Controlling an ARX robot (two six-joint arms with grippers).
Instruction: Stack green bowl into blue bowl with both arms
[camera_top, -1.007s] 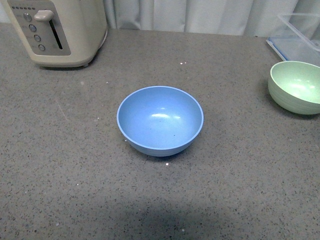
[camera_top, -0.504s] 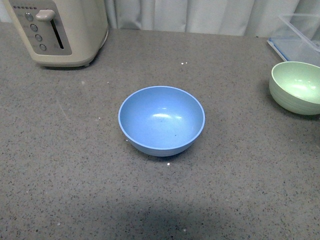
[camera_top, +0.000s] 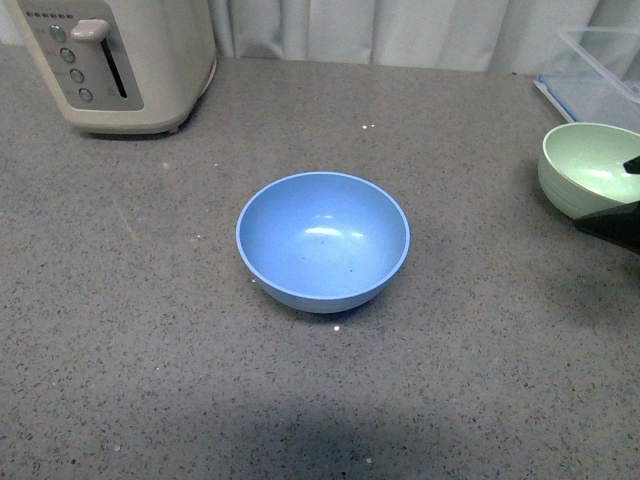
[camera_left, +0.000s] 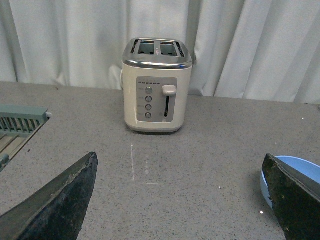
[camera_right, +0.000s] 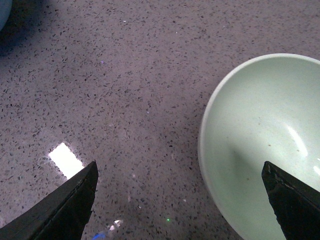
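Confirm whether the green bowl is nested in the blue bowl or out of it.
Out. The green bowl stands upright on the counter, well apart from the blue bowl, whose inside is empty.

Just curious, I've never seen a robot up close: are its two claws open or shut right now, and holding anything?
Left gripper: open, holding nothing.
Right gripper: open, empty, beside the round pale mint-green matte bowl.

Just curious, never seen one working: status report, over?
Left gripper open, empty. Right gripper open, over green bowl rim. Blue bowl empty. Nothing between bowls.
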